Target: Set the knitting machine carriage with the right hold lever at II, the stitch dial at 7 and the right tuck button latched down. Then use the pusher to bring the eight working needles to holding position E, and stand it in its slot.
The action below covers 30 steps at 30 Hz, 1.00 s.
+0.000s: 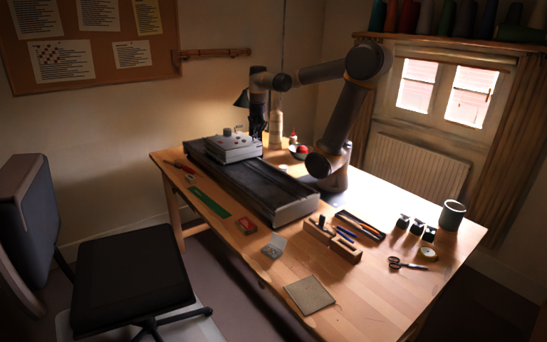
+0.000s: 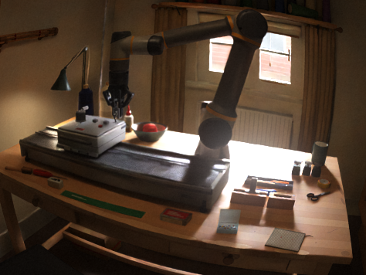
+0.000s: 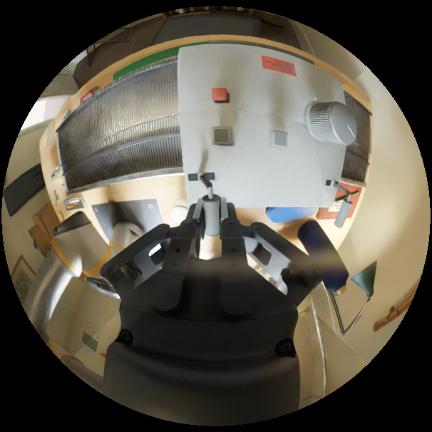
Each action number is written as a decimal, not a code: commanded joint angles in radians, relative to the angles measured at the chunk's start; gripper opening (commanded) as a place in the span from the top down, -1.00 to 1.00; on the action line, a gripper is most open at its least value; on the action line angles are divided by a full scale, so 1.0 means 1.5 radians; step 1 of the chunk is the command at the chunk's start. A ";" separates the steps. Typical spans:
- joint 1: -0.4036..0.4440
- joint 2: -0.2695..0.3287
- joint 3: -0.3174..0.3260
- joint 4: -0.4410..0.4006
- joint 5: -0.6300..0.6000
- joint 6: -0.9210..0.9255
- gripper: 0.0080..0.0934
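Note:
At the far end of the desk the grey carriage (image 1: pixel 232 147) (image 2: pixel 91 133) (image 3: pixel 258 129) sits on the long dark needle bed (image 1: pixel 254 181) (image 2: pixel 127 166). It carries a ribbed stitch dial (image 3: pixel 330 123) (image 1: pixel 227 132), square buttons (image 3: pixel 222 135) and two hold levers at its back edge. My gripper (image 3: pixel 209 219) (image 1: pixel 255 137) (image 2: pixel 116 112) hangs over that back edge with its fingers closed on the knob of one hold lever (image 3: pixel 208 201). The other lever (image 3: pixel 341 201) stands untouched. The dark pusher (image 1: pixel 322 222) (image 2: pixel 253 184) stands in a wooden block near the desk's front.
Behind the carriage stand a lamp (image 2: pixel 61 81), a yarn cone (image 1: pixel 276 125), a small bottle and a bowl with a red ball (image 2: pixel 149 130). A screwdriver, green ruler (image 1: pixel 209 202), red box, tool tray, scissors and cup (image 1: pixel 452 215) lie about the desk.

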 commanded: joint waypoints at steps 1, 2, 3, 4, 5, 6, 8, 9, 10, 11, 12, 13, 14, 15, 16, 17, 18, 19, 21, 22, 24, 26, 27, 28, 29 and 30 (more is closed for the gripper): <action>0.000 0.000 0.000 0.000 0.000 0.000 0.82; 0.000 0.000 0.000 0.000 0.000 0.000 0.87; 0.000 0.000 0.000 0.000 0.000 0.000 0.92; 0.000 0.000 0.000 0.000 0.000 0.000 0.96; 0.000 0.000 0.000 0.000 0.000 0.000 1.00; 0.000 0.000 0.000 0.000 0.000 0.000 1.00; 0.000 0.000 0.000 0.000 0.000 0.000 1.00; 0.000 0.000 0.000 0.000 0.000 0.000 1.00; 0.000 0.000 0.000 0.000 0.000 0.000 1.00; 0.000 0.000 0.000 0.000 0.000 0.000 1.00; 0.000 0.000 0.000 0.000 0.000 0.000 1.00; 0.000 0.000 0.000 0.000 0.000 0.000 1.00; 0.000 0.000 0.000 0.000 0.000 0.000 1.00; 0.000 0.000 0.000 0.000 0.000 0.000 1.00; 0.000 0.000 0.000 0.000 0.000 0.000 1.00; 0.000 0.000 0.000 0.000 0.000 0.000 1.00; 0.000 0.000 0.000 0.000 0.000 0.000 1.00; 0.000 0.000 0.000 0.000 0.000 0.000 1.00; 0.000 0.000 0.000 0.000 0.000 0.000 1.00; 0.000 -0.001 0.000 0.000 0.000 0.000 1.00; 0.000 -0.001 0.000 0.000 0.000 0.000 1.00; 0.000 -0.002 0.000 0.001 0.000 0.000 1.00; 0.001 -0.002 0.000 0.001 0.000 0.001 1.00; 0.001 -0.002 0.000 0.001 0.000 0.001 1.00; 0.001 -0.003 0.000 0.001 0.000 0.001 1.00; 0.001 -0.003 0.001 0.002 0.000 0.001 1.00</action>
